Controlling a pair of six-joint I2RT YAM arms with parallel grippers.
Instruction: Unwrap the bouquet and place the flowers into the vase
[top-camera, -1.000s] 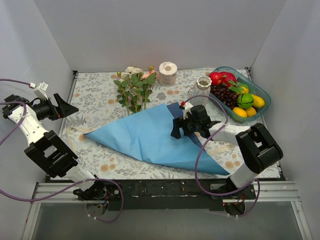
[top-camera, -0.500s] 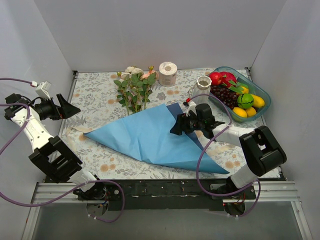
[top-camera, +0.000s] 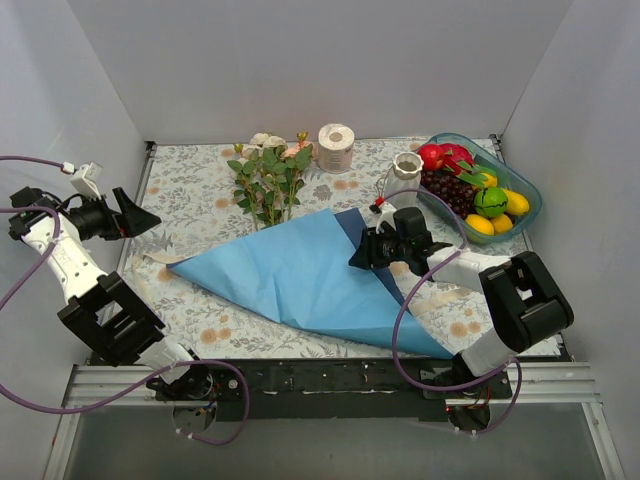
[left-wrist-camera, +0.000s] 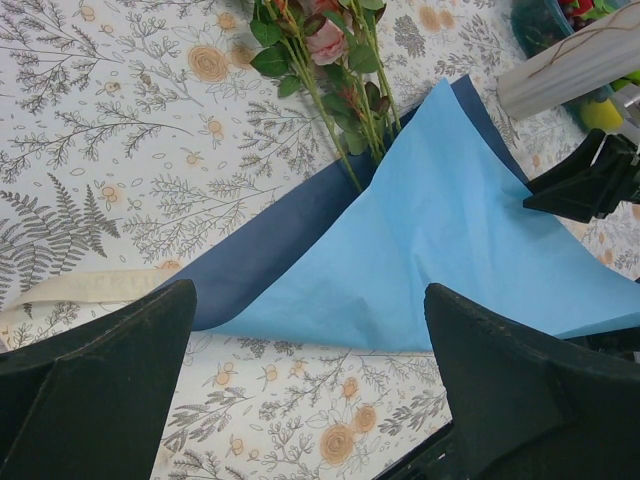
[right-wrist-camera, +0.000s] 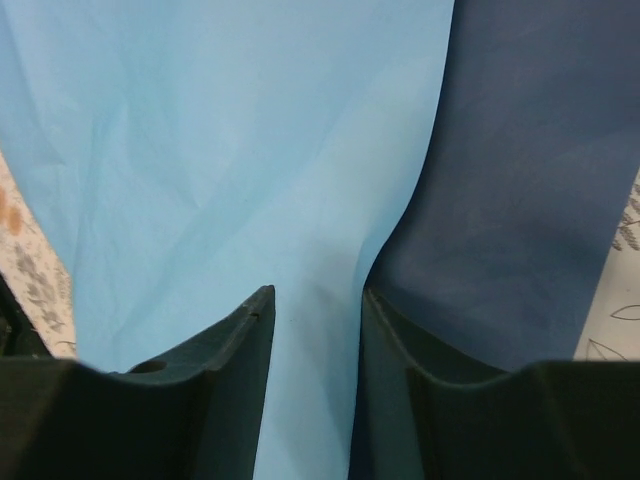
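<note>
Since the beige ribbon (left-wrist-camera: 90, 290) lies loose beside the sheet and the light blue paper sheet (top-camera: 300, 270) is spread out flat, I would judge your unwrapping about half done: the flowers (top-camera: 270, 180) show their white and pink blooms and leaves past the sheet's far edge, but their stems run under the paper, and none stands in the vase (top-camera: 405, 170) yet. You have left to get the sheet off the stems, take the flowers up, and set them in that narrow neck. Your right gripper (top-camera: 362, 252) is down on the right part of the sheet, where the light face meets the dark one; its jaws stand partway in with a narrow gap, the paper running between them, and I cannot tell whether they have hold of it. From that gripper the blooms lie beyond and well to its left, and the vase stands upright just beyond it, a little to its right. Your left gripper (top-camera: 138, 212) hangs raised with jaws wide apart, holding nothing, the sheet's left corner and the ribbon below and in front of it.
</note>
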